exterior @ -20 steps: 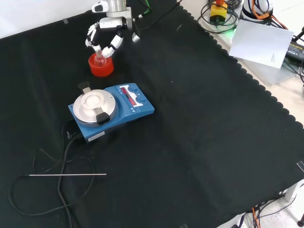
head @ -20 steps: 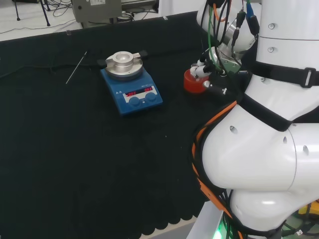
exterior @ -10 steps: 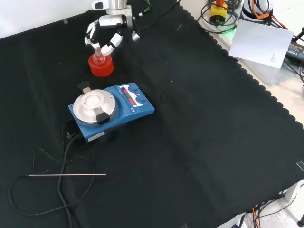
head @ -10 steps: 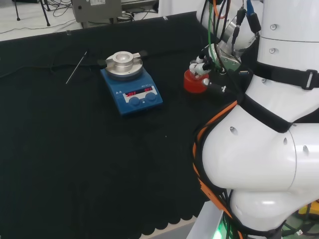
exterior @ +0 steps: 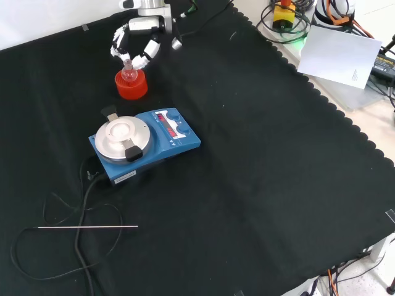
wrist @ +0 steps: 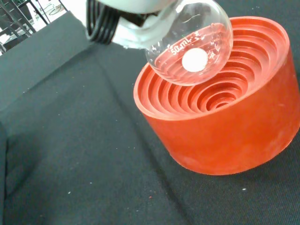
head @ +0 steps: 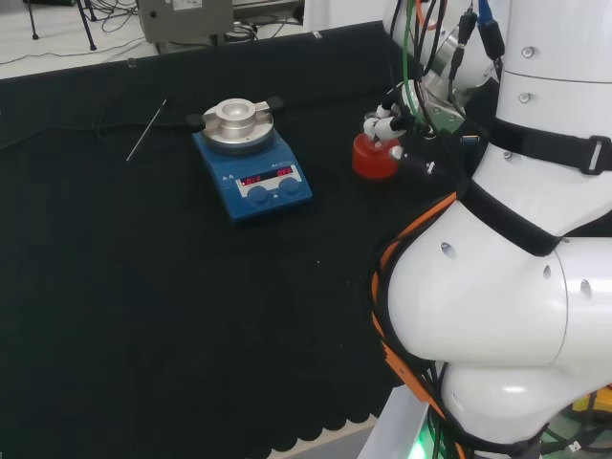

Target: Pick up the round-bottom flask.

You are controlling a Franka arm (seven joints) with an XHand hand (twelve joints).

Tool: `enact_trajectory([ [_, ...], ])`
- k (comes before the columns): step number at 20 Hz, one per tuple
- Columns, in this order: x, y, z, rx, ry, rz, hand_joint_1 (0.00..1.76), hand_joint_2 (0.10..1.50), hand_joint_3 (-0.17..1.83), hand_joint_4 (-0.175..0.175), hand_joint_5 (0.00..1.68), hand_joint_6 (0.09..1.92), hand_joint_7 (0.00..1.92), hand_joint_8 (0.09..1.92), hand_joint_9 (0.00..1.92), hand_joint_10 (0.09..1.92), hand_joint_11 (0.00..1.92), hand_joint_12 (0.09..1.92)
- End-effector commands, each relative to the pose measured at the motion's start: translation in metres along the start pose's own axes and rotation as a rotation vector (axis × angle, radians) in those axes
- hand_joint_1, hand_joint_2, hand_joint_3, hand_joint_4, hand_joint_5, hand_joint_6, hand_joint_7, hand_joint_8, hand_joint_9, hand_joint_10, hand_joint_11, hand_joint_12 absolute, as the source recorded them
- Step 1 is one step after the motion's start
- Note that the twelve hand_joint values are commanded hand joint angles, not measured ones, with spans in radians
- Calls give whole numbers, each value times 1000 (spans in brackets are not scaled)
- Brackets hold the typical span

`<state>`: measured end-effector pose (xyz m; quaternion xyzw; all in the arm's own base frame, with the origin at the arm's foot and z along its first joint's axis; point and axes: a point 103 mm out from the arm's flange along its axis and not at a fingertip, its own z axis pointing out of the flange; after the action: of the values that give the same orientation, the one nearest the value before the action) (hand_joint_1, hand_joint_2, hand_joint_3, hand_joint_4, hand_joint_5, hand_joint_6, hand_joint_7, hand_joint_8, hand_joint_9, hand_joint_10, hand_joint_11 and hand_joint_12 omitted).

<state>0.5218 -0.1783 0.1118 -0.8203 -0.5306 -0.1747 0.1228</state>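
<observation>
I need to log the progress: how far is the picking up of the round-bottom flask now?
Done: the hand has its fingers curled round the neck of the round-bottom flask. In hand: the lift; in the wrist view the bulb appears clear of the red ribbed stand. Left: raising it well above the stand.

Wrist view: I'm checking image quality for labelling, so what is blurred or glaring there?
Wrist view: the hand is blurred, the round-bottom flask shows a white printed spot, not glare, and the red ribbed stand is sharp. Front view: evenly lit cloth.

Blue hotplate stirrer (exterior: 145,143) on black cloth (exterior: 259,185), thin rod (exterior: 87,227), perhaps metal; black cable (exterior: 80,203)
</observation>
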Motion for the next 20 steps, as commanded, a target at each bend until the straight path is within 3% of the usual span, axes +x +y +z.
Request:
enact_trajectory([
  [1,-2,0,-15,-1,12,14,1081,715,684,175,1122,947,681,601,848,532,465,1277],
  [9,2,-3,-24,-8,24,13,1086,699,705,175,1132,938,695,602,856,533,474,1279],
  [14,22,-15,-54,-24,18,-6,1088,693,712,175,1137,933,702,603,864,535,482,1279],
  [20,38,-23,-66,-25,26,-21,1090,688,719,175,1142,928,709,602,868,534,489,1279],
])
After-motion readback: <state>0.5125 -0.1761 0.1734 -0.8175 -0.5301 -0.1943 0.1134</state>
